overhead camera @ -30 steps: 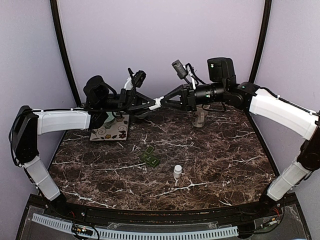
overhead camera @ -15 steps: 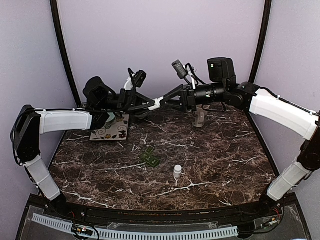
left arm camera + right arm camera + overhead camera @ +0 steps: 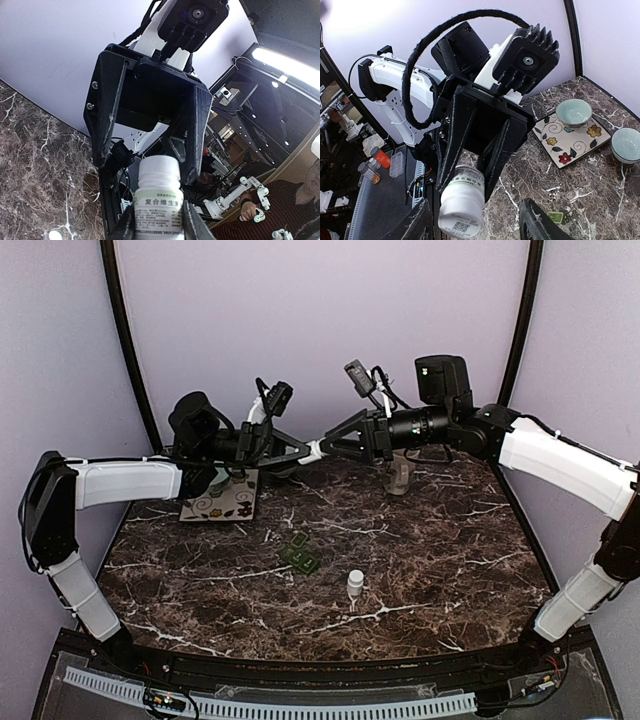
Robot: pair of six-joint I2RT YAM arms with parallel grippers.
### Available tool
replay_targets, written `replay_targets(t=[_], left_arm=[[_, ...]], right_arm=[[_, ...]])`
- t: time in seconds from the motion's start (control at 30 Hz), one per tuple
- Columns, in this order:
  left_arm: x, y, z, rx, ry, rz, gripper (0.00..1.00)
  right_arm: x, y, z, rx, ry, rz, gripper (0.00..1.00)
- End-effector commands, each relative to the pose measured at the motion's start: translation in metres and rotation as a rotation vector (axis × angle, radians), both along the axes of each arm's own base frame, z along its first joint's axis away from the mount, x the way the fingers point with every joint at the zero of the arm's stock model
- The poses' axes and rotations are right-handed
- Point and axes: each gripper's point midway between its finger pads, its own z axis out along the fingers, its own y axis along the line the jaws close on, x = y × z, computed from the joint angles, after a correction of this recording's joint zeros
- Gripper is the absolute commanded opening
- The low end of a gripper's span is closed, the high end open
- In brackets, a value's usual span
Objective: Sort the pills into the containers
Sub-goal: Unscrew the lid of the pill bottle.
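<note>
Containers (image 3: pixel 301 554) — a dark green row of compartments — lie mid-desk (image 3: pixel 450 570) in the top view, well apart from the left tool (image 3: pixel 308 451) and right tool (image 3: pixel 327 443), which are raised tip to tip. Left wrist view: the left tool clamps a white bottle (image 3: pixel 159 200), its label reading 复合维生. Right wrist view: the right tool's fingers (image 3: pixel 417 225) stand wide — flanking that bottle, not touching.
</note>
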Motion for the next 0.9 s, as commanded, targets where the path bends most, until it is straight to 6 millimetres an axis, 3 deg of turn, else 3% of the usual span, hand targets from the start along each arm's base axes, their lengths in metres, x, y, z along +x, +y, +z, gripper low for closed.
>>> replay_targets(t=[0.0, 0.37, 0.7, 0.87], left_arm=[[-0.008, 0.006, 0.023, -0.039, -0.107, 0.024, 0.0], [0.001, 0.008, 0.021, -0.023, -0.168, 0.11, 0.0], [0.007, 0.014, 0.015, 0.026, -0.255, 0.223, 0.0], [0.009, 0.017, 0.013, 0.039, -0.294, 0.276, 0.0]], right_arm=[[0.004, -0.002, 0.004, 0.022, 0.018, -0.025, 0.59], [0.001, -0.004, 0.011, 0.072, 0.075, -0.042, 0.6], [0.016, -0.007, 0.029, 0.152, 0.263, -0.116, 0.6], [0.027, -0.005, 0.021, 0.127, 0.372, -0.162, 0.59]])
